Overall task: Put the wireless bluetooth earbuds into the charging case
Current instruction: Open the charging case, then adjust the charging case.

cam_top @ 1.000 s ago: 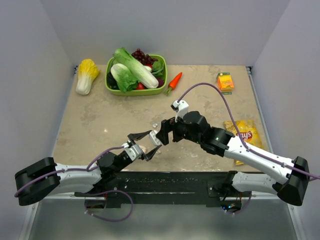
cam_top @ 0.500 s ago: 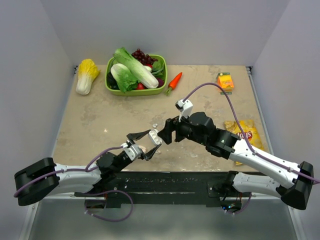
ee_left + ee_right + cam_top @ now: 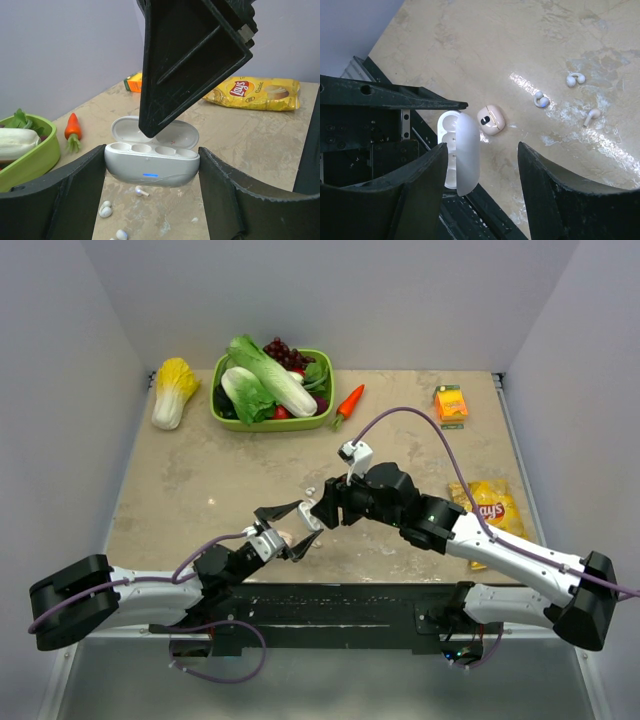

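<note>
- Roughly mid-table, the left gripper [image 3: 293, 530] was clamped on the charging case [image 3: 150, 165], which was lifted, with its lid open and a blue light on its front.
- Right gripper [image 3: 481, 150] was spread wide and held nothing, one fingertip at the lid.
- Earbuds [image 3: 540, 99] lay loose on the table [image 3: 520, 30].
- Yellow crisp bag [image 3: 260, 92] logo read "Lay's"; the orange carton [image 3: 133, 82] print was unreadable.

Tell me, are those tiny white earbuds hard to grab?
Probably: the earbuds look rounded and glossy, so they may slip or roll. Being tiny, they are likely light; a nudge could scoot them across the table.
</note>
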### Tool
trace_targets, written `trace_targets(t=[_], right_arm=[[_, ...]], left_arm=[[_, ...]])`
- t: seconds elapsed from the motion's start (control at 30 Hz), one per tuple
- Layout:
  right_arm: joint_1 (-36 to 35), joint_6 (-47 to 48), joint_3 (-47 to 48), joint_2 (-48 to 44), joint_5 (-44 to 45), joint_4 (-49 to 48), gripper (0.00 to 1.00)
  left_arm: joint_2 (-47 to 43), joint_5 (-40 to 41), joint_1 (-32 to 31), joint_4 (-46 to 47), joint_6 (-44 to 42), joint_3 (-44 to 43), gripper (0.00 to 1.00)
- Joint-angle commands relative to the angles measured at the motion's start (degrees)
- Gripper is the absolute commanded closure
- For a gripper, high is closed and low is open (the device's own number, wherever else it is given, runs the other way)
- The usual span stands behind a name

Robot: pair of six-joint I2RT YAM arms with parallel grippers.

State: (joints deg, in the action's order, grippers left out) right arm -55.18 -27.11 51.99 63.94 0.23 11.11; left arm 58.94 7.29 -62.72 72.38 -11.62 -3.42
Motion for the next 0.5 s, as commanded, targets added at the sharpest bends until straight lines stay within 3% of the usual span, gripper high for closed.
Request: trace_targets(t=[0.0,0.47], right_arm=[[0.07,-0.48,-0.04,0.3,-1.02,-2.41,0.41],[0.16,0.31,-0.13,1.98,-2.25,-3.2,0.68]], left_arm=[[-0.84,-0.26,-0.47,11.2,-0.6,-1.06,1.0],[0.48,-0.08,-0.56,12.52,0.19,-1.41,1.0]])
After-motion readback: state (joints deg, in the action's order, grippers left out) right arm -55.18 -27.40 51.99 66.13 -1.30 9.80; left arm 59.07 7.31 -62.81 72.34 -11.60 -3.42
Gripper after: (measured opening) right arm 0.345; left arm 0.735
